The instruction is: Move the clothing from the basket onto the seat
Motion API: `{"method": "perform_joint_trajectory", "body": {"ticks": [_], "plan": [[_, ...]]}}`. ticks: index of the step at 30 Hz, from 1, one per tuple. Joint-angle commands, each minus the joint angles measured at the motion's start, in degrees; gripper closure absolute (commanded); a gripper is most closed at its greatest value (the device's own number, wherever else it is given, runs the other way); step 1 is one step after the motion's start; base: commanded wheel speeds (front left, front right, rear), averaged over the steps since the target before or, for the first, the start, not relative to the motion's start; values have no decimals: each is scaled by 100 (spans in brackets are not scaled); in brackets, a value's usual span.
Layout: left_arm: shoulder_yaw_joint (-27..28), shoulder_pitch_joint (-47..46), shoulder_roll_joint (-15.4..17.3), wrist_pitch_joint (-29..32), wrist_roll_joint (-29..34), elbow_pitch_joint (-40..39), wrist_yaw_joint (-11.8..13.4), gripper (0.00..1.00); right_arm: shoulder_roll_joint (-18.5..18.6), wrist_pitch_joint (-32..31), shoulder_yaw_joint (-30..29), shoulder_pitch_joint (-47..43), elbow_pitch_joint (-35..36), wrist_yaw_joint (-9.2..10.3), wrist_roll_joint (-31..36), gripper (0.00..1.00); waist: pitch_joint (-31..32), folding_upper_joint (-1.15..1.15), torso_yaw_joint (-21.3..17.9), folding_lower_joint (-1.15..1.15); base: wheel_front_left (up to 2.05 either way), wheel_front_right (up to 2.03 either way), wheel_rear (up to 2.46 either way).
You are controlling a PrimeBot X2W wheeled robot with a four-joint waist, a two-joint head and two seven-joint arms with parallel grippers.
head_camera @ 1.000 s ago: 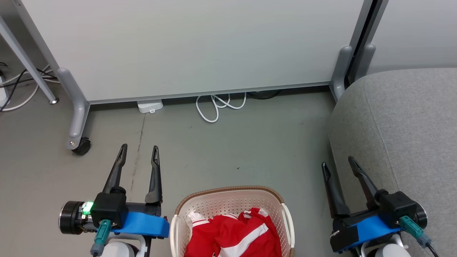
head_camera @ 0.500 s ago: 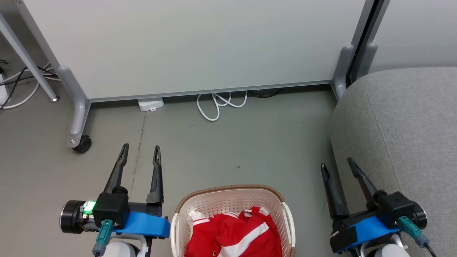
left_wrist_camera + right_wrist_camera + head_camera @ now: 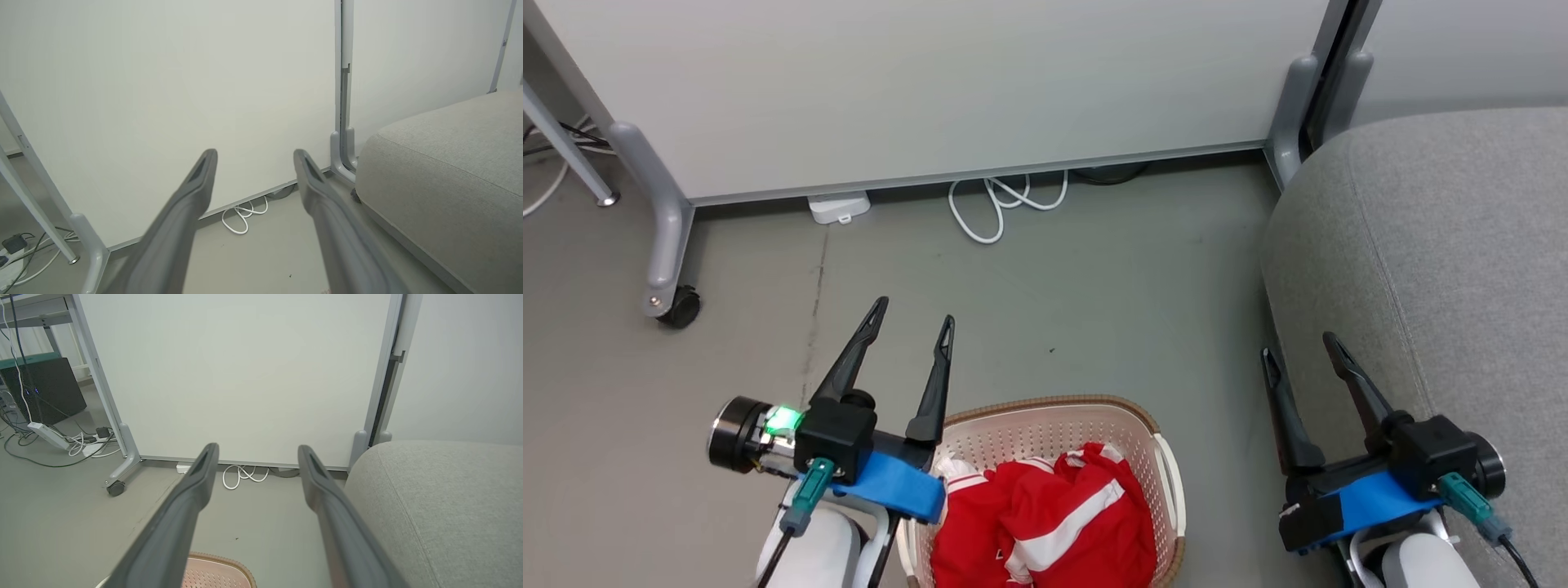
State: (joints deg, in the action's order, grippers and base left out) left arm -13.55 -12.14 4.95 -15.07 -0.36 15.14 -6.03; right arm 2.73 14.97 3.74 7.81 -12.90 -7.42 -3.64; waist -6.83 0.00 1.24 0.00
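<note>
Our left claw (image 3: 913, 312) gapes empty by the basket (image 3: 1054, 404), our right claw (image 3: 1297, 345) likewise beside the seat (image 3: 1421, 245); we see the clothing (image 3: 1045, 523) heaped in the basket.

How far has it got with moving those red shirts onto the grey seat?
Nothing looks done: the red clothing lies bunched in the basket, none on the visible part of the seat. In hand: nothing; left gripper and right gripper hover empty, jaws open. Left: lifting all of it across.
</note>
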Motion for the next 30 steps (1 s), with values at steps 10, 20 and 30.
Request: {"method": "perform_joint_trajectory", "body": {"ticks": [10, 20, 30], "plan": [[-628, -960, 304, -16, -49, 806, -143, 0, 27, 34, -43, 456, 195, -13, 66, 0, -855, 0, -411, 0, 0, 0, 0], [-1827, -1755, 652, -15, -384, 1804, -144, 0, 26, 33, 77, 893, 324, -12, 38, 0, -1563, 0, -750, 0, 0, 0, 0], [-3065, -2590, 738, -16, -831, 3057, -145, 0, 25, 32, 196, 1297, 475, -12, 61, 0, -2377, 0, -999, 0, 0, 0, 0]]}}
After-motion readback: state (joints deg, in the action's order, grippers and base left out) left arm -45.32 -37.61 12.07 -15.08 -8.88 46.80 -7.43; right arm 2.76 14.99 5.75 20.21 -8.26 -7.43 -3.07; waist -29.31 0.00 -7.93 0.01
